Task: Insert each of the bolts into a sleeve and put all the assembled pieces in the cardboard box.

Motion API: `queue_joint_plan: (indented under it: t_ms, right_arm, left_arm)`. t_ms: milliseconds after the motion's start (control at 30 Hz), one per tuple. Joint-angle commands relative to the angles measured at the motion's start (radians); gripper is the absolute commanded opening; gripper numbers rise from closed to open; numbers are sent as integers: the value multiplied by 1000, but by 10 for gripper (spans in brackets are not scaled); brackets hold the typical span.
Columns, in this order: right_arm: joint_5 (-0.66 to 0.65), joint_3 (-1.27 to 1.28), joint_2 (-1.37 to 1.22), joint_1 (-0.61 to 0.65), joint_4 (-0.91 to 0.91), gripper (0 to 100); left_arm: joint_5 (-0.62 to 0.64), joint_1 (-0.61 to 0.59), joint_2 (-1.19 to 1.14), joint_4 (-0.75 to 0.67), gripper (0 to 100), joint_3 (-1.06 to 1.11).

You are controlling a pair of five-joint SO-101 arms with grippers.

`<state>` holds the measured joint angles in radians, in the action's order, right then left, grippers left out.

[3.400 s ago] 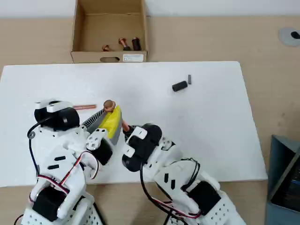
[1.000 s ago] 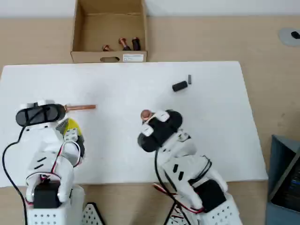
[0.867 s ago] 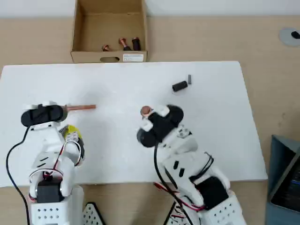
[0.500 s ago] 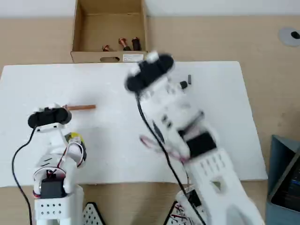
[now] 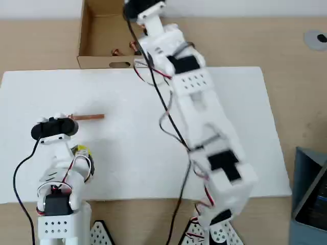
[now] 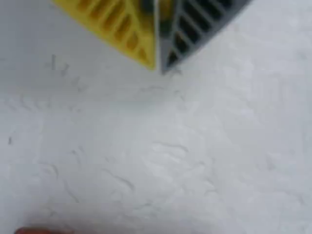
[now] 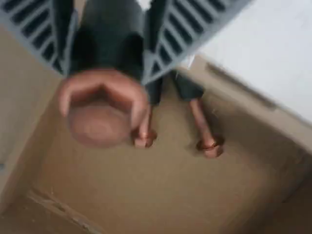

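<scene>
Right claw (image 7: 109,53) of mine hangs over the open brown cardboard box (image 5: 84,41) at the far side of the wooden counter (image 5: 286,46), its grey ribbed fingers (image 7: 29,24) clamped on a dark sleeve with a copper bolt through it (image 7: 102,107). The piece's long axis points almost straight at my wrist camera, with the round copper head nearest the lens and the sleeve pinched between the fingers behind it. On the box floor beneath lie three more sleeved bolts (image 7: 204,122), two of them side by side and roughly parallel. Their dark sleeve ends point toward the wall bordering the white sheet (image 5: 240,127), their copper heads toward the box's middle. My left claw (image 6: 157,66) sits low over the white sheet, yellow and grey fingers pressed together on nothing. Just beyond that arm a bare copper bolt (image 5: 88,117) lies flat on the sheet, its long axis running side to side, parallel with the box's front wall.
</scene>
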<state>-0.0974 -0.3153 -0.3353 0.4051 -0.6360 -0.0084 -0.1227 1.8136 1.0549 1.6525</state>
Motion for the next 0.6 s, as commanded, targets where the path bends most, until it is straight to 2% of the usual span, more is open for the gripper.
queue_joint_plan:
  t_ms: [0,367,567]
  right_arm:
    - [-32,-289,-163,-7,25,9]
    - [-219,-750,-608,-7,25,12]
    - [-262,-889,-722,-7,-46,157]
  left_arm:
    - [-2,-3,7,-8,3,-5]
    - [-3,-2,7,-8,3,-6]
    - [-3,0,7,-8,3,-6]
